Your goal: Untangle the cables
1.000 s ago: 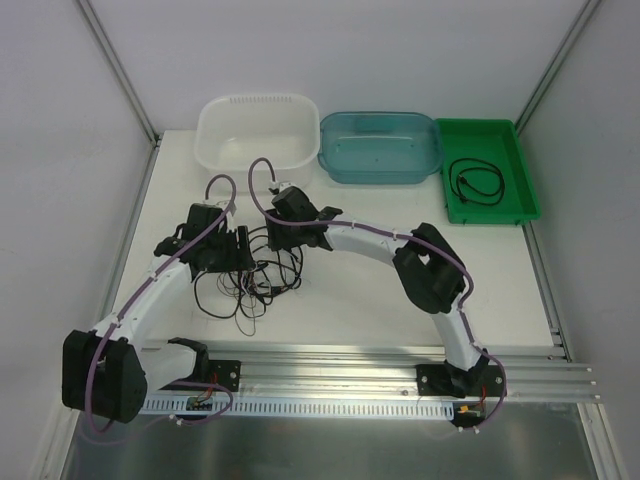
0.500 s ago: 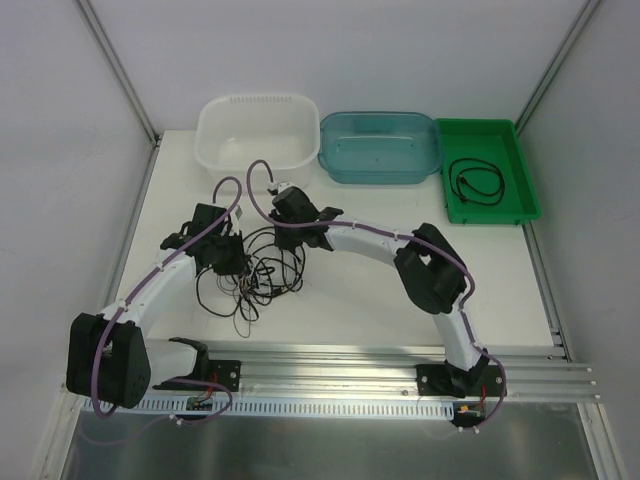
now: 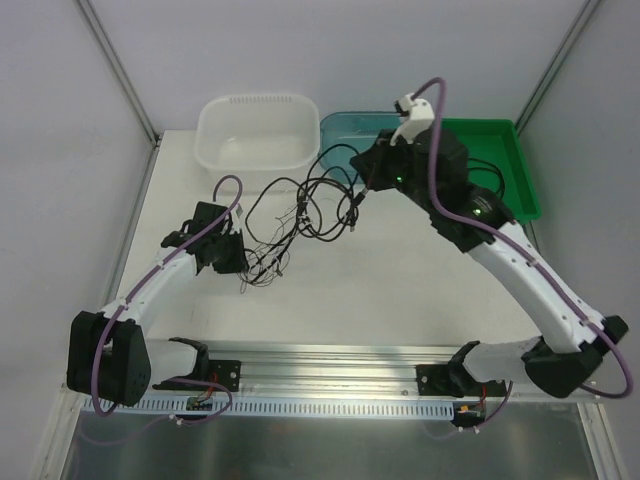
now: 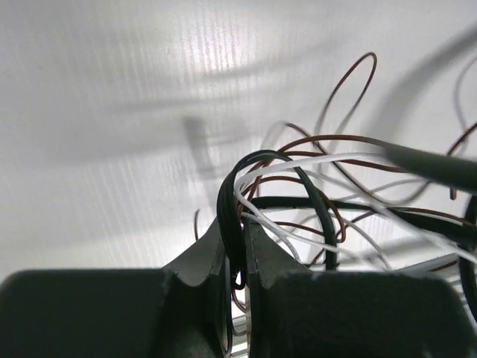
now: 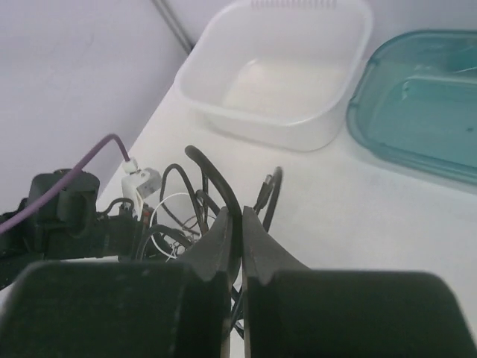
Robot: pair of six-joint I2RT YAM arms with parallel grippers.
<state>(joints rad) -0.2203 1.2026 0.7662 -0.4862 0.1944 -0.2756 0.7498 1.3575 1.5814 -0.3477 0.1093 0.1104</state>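
**Two grippers clamped on one stretched tangle**

Both arms have a hold on the cables, which run as a loose web of dark, brown and white strands from the left of the table up towards its far middle. The left gripper sits low over the table with its fingers pinched tight on a dark loop of the bundle. Thin brown and white strands fan out just beyond its tips. The right gripper is raised high in front of the teal tub. Its fingers are closed narrowly on the thicker black cable, which arcs up out of the jaws. A small plug hangs just beside them. The white tub stands at the far edge. Right of the teal tub lies the green tray, partly hidden by the right arm.
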